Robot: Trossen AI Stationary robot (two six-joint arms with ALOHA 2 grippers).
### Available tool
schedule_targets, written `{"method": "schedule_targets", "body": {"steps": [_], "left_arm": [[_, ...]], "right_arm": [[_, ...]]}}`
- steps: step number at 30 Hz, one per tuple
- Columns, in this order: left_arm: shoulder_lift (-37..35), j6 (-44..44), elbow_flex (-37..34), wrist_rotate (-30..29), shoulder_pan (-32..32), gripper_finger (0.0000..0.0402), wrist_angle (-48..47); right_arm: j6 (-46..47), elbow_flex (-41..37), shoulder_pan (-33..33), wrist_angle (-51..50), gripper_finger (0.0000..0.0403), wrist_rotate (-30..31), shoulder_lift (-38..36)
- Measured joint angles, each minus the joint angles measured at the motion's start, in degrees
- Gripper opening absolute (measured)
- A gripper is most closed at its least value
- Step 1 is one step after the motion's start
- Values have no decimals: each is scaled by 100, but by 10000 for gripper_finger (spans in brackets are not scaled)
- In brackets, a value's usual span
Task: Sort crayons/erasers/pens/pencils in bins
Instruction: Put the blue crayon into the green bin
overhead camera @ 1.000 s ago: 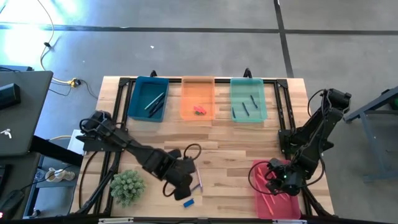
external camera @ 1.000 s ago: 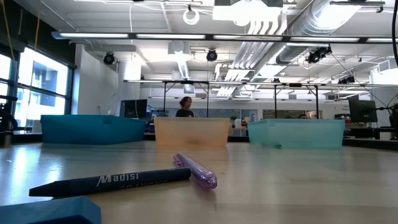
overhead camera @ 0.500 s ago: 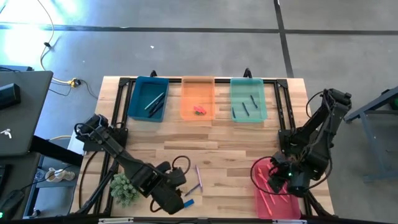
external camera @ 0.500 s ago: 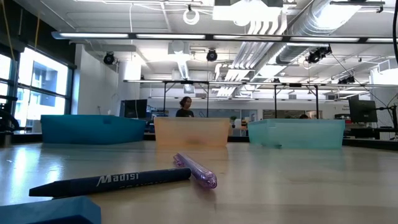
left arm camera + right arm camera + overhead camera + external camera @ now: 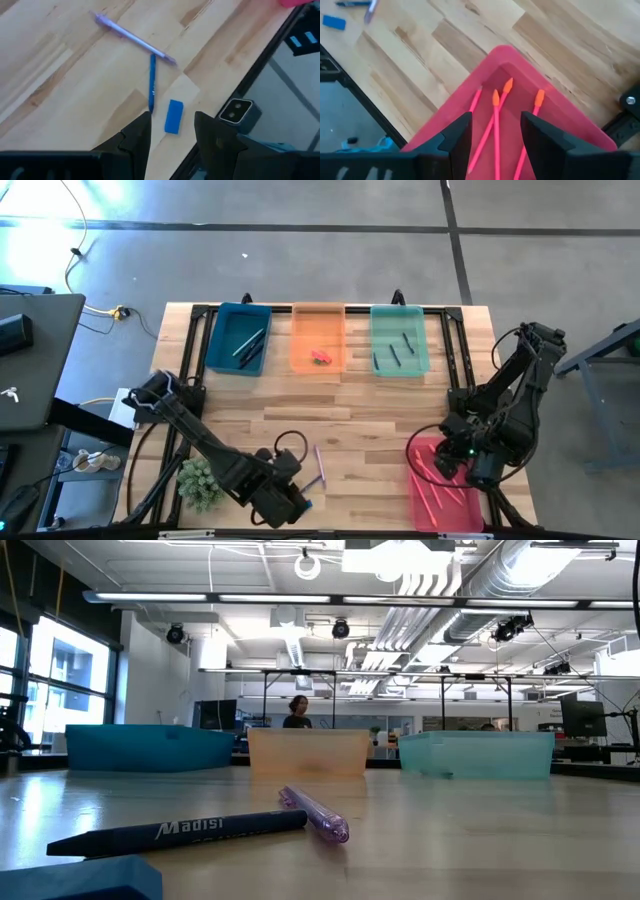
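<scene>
Beside the blue eraser lie a blue crayon and purple pen.

Overhead layout. Along the table's far edge stand three bins: blue bin at left, orange bin in the middle, teal bin at right. The pink-red bin sits near right, under the right gripper. The left gripper hangs at the near edge beside a purple pen. A green plant sits near left.
</scene>
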Motion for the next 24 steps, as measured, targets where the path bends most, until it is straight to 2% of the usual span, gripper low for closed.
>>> {"method": "schedule_targets", "body": {"steps": [10,24], "left_arm": [[623,455,0,90,300,140,63],[1315,1141,0,1042,804,140,1175]], "right_arm": [[-215,-7,-3,-44,160,24,0],[-212,-9,-7,-121,160,326,0]]}}
